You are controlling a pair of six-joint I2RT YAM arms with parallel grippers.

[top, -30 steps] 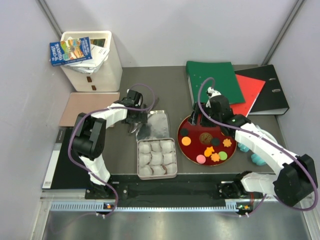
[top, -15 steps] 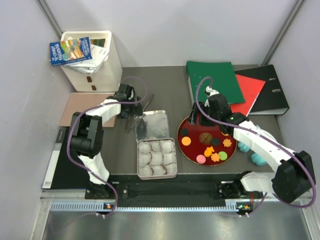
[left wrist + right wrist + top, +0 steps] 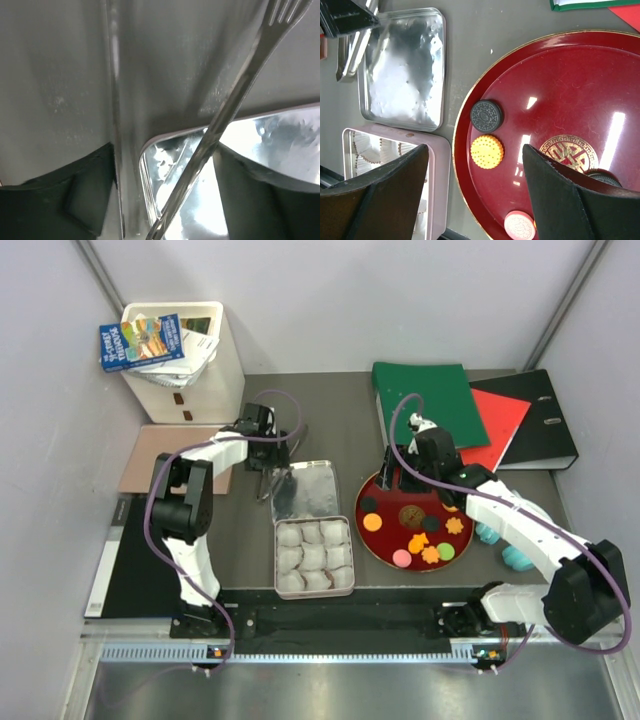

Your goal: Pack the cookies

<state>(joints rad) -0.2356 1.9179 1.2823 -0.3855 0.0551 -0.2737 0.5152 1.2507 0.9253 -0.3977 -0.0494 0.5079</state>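
The cookies [image 3: 410,515] lie loose on a glossy round red plate [image 3: 385,540] with a thin gold rim and a gold emblem at its middle. They are flat embossed black rounds, knobbly orange rounds and flower shapes, one pink round and one green one, spread mostly over the plate's 6 o'clock half. At 9 o'clock of the plate, just beside it, stands a shallow pale pink tin [image 3: 440,190] with rounded corners, packed wall to wall with white crinkled paper cups [image 3: 313,556]. At 12 o'clock of the tin, just beside its edge, lies a shiny metal lid [image 3: 315,490], mirror-bright and blotchy, with a low raised lip. The left fingers [image 3: 85,195], dark and matte, stand apart over the lid's 10 o'clock corner and grip slim polished steel tongs [image 3: 235,95] from the outside. One arm of the tongs ends in fork-like tines that reach past the lid over the matte grey tabletop [image 3: 330,410]. The right fingers [image 3: 390,200] are spread wide with nothing between them, above the plate's 9 o'clock rim, where a black and an orange cookie show in the gap below. Bare tabletop lies at 12 o'clock of the lid. Stiff green, red and black binders [image 3: 425,400] crowd the plate's 12 to 2 o'clock side.
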